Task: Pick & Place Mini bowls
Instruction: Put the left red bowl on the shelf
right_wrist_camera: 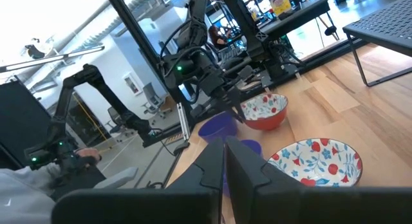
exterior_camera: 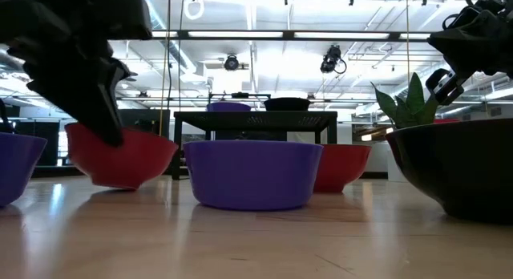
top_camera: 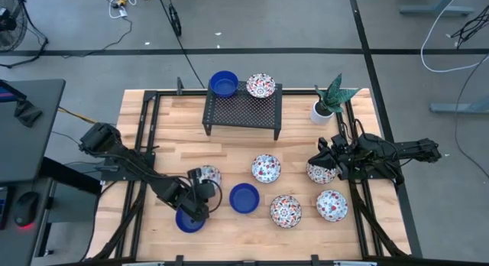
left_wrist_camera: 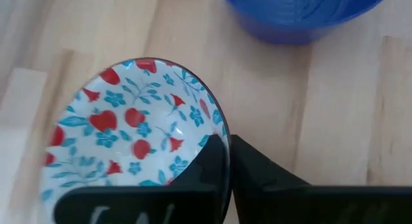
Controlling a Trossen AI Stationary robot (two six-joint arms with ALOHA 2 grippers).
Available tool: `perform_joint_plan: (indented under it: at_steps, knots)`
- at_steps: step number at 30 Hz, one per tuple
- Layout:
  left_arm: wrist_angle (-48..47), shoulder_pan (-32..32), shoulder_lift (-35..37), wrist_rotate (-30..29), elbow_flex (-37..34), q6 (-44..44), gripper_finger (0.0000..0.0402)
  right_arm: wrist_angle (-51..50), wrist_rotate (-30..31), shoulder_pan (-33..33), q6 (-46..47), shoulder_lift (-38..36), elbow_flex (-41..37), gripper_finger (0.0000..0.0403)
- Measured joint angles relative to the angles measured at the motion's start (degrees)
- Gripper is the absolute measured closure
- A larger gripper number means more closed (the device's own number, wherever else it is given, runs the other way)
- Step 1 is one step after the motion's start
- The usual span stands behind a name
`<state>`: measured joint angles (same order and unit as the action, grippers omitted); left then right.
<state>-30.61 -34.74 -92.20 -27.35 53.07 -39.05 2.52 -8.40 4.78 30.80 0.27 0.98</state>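
A floral mini bowl (top_camera: 208, 176) (left_wrist_camera: 122, 134), red on the outside in the low view (exterior_camera: 120, 157), is near the table's front left. My left gripper (top_camera: 200, 191) (left_wrist_camera: 226, 143) is shut on its rim. Two blue mini bowls (top_camera: 189, 219) (top_camera: 244, 197) sit on the table beside it. Several more floral bowls (top_camera: 266, 168) (top_camera: 285, 210) (top_camera: 331, 205) (top_camera: 322, 172) lie to the right. A blue bowl (top_camera: 223, 84) and a floral bowl (top_camera: 260, 85) rest on the black rack (top_camera: 242, 111). My right gripper (top_camera: 319, 155) (right_wrist_camera: 225, 163) waits shut at the right, touching nothing. My left gripper pinches the floral bowl's rim (left_wrist_camera: 226, 161) on its near side, one finger inside the bowl (left_wrist_camera: 209, 161) and one outside (left_wrist_camera: 254, 163). The fingers slant down from the table's near left. The bowl's base is tilted, just coming up off the table (exterior_camera: 120, 183).
A white pot with a green plant (top_camera: 327, 104) stands at the back right. The black mesh rack sits at the table's far middle. A blue bowl (left_wrist_camera: 302, 11) lies close to the held bowl. Bare wood (top_camera: 244, 235) runs along the front edge.
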Motion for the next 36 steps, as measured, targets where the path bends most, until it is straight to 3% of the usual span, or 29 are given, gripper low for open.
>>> perform_joint_plan:
  at_steps: [6, 12, 18, 21, 27, 31, 36]
  knots:
    - [-3.1, 1.4, -0.2, -2.4, 7.7, 9.1, 0.0385, 0.0, 0.0, 0.0, 0.0, 0.0, 0.0, 0.0382]
    - [-3.6, 4.5, -0.2, -10.9, 14.7, 24.1, 0.039, 0.0, 0.0, 0.0, 0.0, 0.0, 0.0, 0.0382]
    - [-3.2, 12.5, -0.2, -13.6, 17.8, 40.5, 0.039, 0.0, 0.0, 0.0, 0.0, 0.0, 0.0, 0.0382]
    - [1.4, 18.5, -0.2, -11.7, 17.9, 49.3, 0.0391, 0.0, 0.0, 0.0, 0.0, 0.0, 0.0, 0.0382]
    - [11.8, 31.0, -0.2, 0.1, 17.8, 61.9, 0.0386, 0.0, 0.0, 0.0, 0.0, 0.0, 0.0, 0.0382]
    - [16.3, 37.2, -0.2, 2.6, 17.8, 64.2, 0.0391, 0.0, 0.0, 0.0, 0.0, 0.0, 0.0, 0.0382]
    - [14.6, 42.9, -0.2, 6.7, 17.8, 62.2, 0.0386, 0.0, 0.0, 0.0, 0.0, 0.0, 0.0, 0.0382]
